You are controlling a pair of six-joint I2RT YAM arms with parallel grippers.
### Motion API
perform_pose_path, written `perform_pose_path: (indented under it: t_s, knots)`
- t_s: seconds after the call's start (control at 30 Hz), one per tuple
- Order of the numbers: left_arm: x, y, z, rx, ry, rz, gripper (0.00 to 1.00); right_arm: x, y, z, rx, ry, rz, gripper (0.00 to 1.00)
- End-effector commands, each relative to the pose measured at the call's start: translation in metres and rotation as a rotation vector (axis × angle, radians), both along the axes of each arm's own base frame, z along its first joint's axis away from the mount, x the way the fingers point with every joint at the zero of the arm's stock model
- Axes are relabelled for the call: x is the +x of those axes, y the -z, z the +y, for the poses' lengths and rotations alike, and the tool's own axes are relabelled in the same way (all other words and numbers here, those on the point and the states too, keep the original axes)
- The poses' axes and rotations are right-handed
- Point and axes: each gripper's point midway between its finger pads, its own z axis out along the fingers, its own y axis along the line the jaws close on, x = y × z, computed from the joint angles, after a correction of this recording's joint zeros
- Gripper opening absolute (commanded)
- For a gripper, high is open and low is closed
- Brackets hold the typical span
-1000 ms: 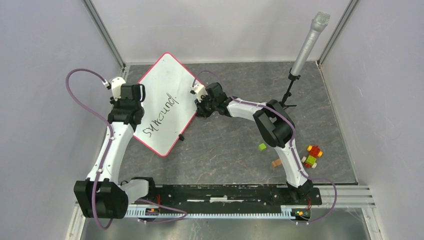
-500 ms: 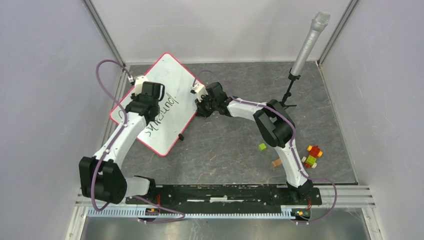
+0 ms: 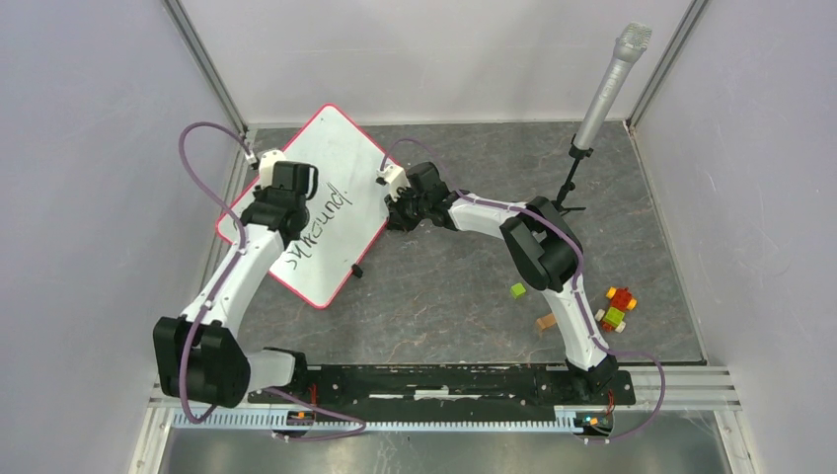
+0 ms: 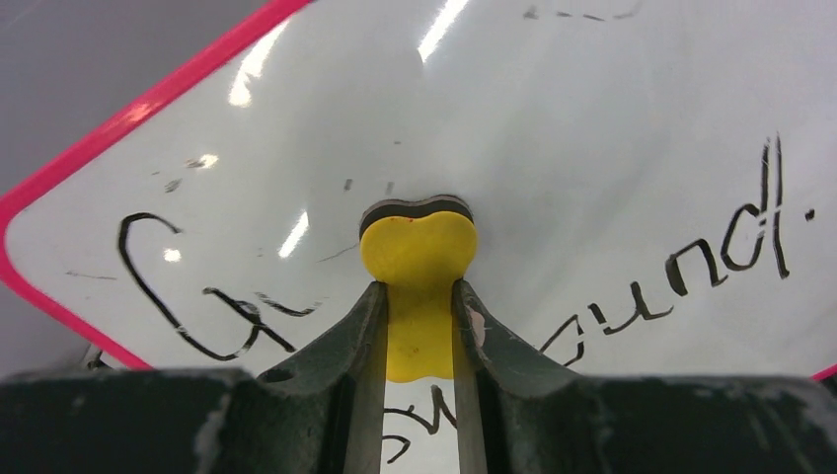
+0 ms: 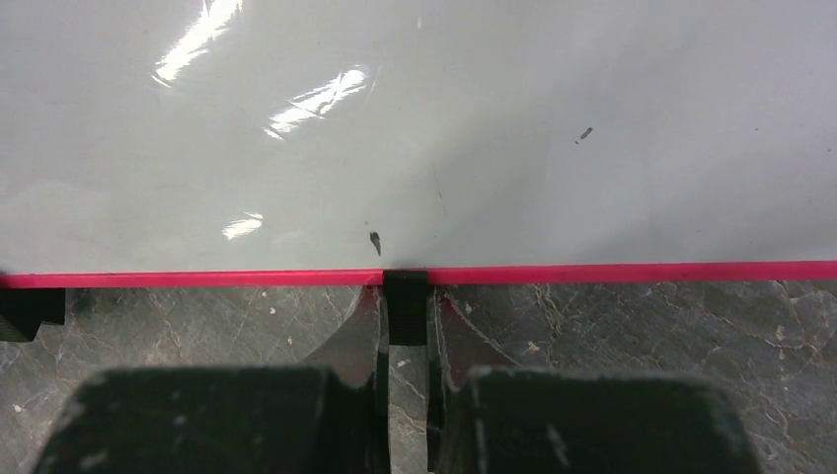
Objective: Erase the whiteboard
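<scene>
My left gripper [image 4: 419, 301] is clamped narrow on a yellow lobed foam eraser [image 4: 418, 247] with a dark felt layer on its far face. Both fingers [image 4: 355, 336] press its sides. Felt end sits against the board surface, at a bare patch just above the writing. Can't tell how hard it presses.

My right gripper [image 5: 406, 314] is pinched nearly closed on a small black clip [image 5: 406, 291] fixed on the board's rim. Fingers [image 5: 357, 331] lie low over the tabletop, one on each side of the clip. A second black clip [image 5: 30, 308] shows at the left edge of the right wrist view, on the same rim.

The large flat white rectangular whiteboard with rounded corners and thin red-pink rim [image 3: 345, 158] sits tilted at the far left of the table, turned like a diamond, one corner near the back wall. Dark handwriting [image 3: 314, 229] runs across its middle; in the left wrist view the strokes [image 4: 730, 247] curve left and right of the eraser. My left arm reaches over the board's left side; my right arm meets its right edge.

Grey marbled tabletop [image 3: 464, 286] underneath. Silver microphone on a black stand [image 3: 607, 84] at far right. Green cube [image 3: 517, 289] and a cluster of small coloured blocks [image 3: 614, 308] near my right arm, well apart from the board.
</scene>
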Motion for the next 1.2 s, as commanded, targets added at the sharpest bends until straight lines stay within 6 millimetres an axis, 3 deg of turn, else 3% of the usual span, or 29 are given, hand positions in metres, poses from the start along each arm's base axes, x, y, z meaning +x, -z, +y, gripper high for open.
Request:
perform_pose_path:
  t_s: [0.0,0.17,0.3,0.5,0.73,0.77,0.9,1.03,1.17]
  knots:
    - [-0.023,-0.015,0.044,0.018,-0.184,-0.070,0.21,0.011,0.023,-0.027,-0.057,0.092,0.053,0.00]
    - [-0.052,-0.046,0.077,0.055,-0.325,-0.210,0.25,0.011,0.022,-0.026,-0.054,0.091,0.051,0.00]
    - [-0.066,-0.053,0.093,0.062,-0.396,-0.258,0.25,0.011,0.021,-0.026,-0.053,0.088,0.053,0.00]
    - [-0.049,-0.034,0.077,-0.017,-0.311,-0.198,0.24,0.011,0.021,-0.026,-0.052,0.089,0.052,0.00]
    - [-0.014,-0.007,0.039,-0.136,-0.102,-0.107,0.21,0.012,0.021,-0.026,-0.054,0.091,0.051,0.00]
    - [-0.008,-0.004,0.025,-0.156,-0.042,-0.092,0.21,0.011,0.022,-0.026,-0.055,0.091,0.052,0.00]
    - [0.003,0.005,0.002,-0.213,0.054,-0.066,0.21,0.011,0.023,-0.027,-0.058,0.093,0.053,0.00]
    - [0.003,0.000,0.001,-0.214,0.058,-0.098,0.21,0.011,0.023,-0.027,-0.059,0.093,0.054,0.00]
    - [-0.010,-0.007,0.027,-0.139,-0.076,-0.113,0.23,0.012,0.023,-0.026,-0.058,0.093,0.052,0.00]
